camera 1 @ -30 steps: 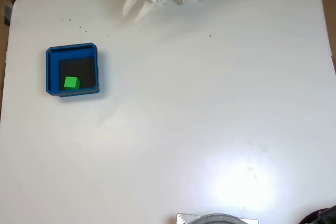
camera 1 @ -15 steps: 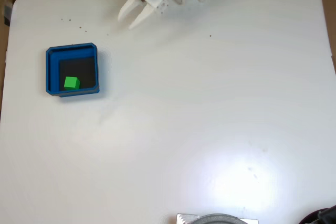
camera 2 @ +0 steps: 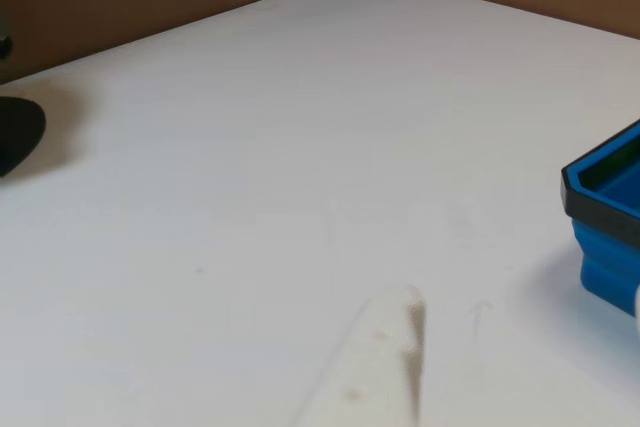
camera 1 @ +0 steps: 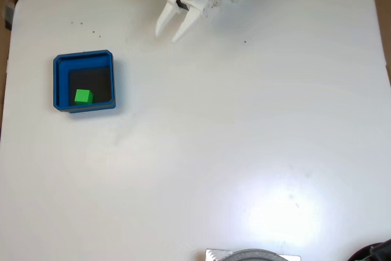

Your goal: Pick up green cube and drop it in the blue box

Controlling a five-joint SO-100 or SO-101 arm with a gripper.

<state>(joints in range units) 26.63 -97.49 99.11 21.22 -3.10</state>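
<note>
The tool point(camera 1: 170, 33) sits at the top centre of the fixed view, its two white fingers point(camera 1: 164, 22) spread apart and empty, tips aimed down-left over the white worktop point(camera 1: 244, 139). Well apart from it, at the left of that frame, the blue box point(camera 1: 58, 84) holds the green cube point(camera 1: 83, 96) in the lower-left corner of its dark floor. In the other view, the box's corner shows at the right edge.

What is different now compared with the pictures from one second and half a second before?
In the fixed view the open gripper swung rightward and slightly down along the table's top edge, away from the blue box. It holds nothing. The green cube stayed inside the box, unmoved.
</note>
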